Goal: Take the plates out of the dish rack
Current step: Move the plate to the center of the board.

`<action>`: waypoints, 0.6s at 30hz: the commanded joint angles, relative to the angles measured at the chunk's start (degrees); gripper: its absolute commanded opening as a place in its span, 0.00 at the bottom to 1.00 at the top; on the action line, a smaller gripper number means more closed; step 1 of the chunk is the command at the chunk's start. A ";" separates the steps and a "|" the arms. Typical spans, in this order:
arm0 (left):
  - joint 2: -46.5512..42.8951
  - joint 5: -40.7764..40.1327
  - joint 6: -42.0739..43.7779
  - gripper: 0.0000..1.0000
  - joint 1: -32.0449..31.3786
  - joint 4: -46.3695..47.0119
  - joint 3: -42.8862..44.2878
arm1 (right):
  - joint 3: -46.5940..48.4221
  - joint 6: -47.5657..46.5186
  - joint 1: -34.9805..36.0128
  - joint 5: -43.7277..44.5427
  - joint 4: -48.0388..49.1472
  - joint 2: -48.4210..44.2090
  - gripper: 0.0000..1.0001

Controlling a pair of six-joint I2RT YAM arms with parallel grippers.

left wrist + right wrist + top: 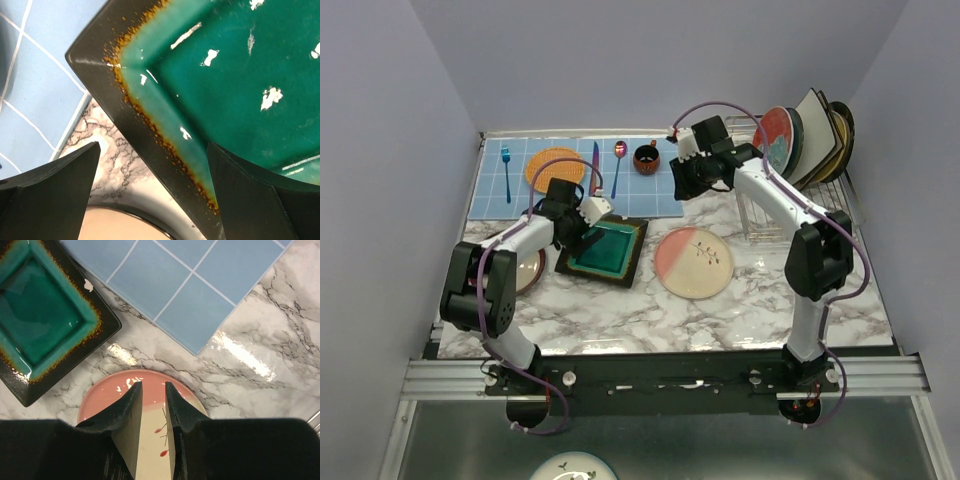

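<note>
At the teal square plate's (605, 250) corner by the blue mat (520, 195), left gripper (592, 212) spread wide, empty. Right gripper (153, 384) narrowly parted, empty, above pink-and-cream plate (693, 262). Remaining plates (810, 140) lean in dish rack (765, 215), rear right

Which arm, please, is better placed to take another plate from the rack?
Right: the right gripper, empty, is near the silver wire dish rack; the left gripper hovers over the teal square plate.

— What lies below the left gripper (152, 150)?
— A square teal plate (225, 75), dark-rimmed, its edge running between the wide-spread fingers (55, 200).
— And around it?
— Marble worktop (112, 155), a blue gridded mat (35, 75) past the plate's corner, and a cream plate (120, 227) showing only its rim.
</note>
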 commanded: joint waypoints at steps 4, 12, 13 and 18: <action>-3.02 -4.55 2.48 0.98 -1.97 -5.84 -6.92 | -1.17 -1.78 -0.16 1.14 -2.73 -2.14 0.33; -7.68 -4.28 0.37 0.98 -4.78 -7.43 -11.49 | -0.99 -1.95 -0.16 2.63 -3.44 -2.40 0.32; -8.03 -4.28 0.19 0.98 -5.13 -7.78 -11.84 | -1.17 -2.13 -0.16 2.90 -3.00 -2.84 0.32; -10.58 -4.37 -1.04 0.98 -6.54 -9.01 -13.95 | -0.55 -2.31 -0.33 3.34 -3.17 -3.37 0.32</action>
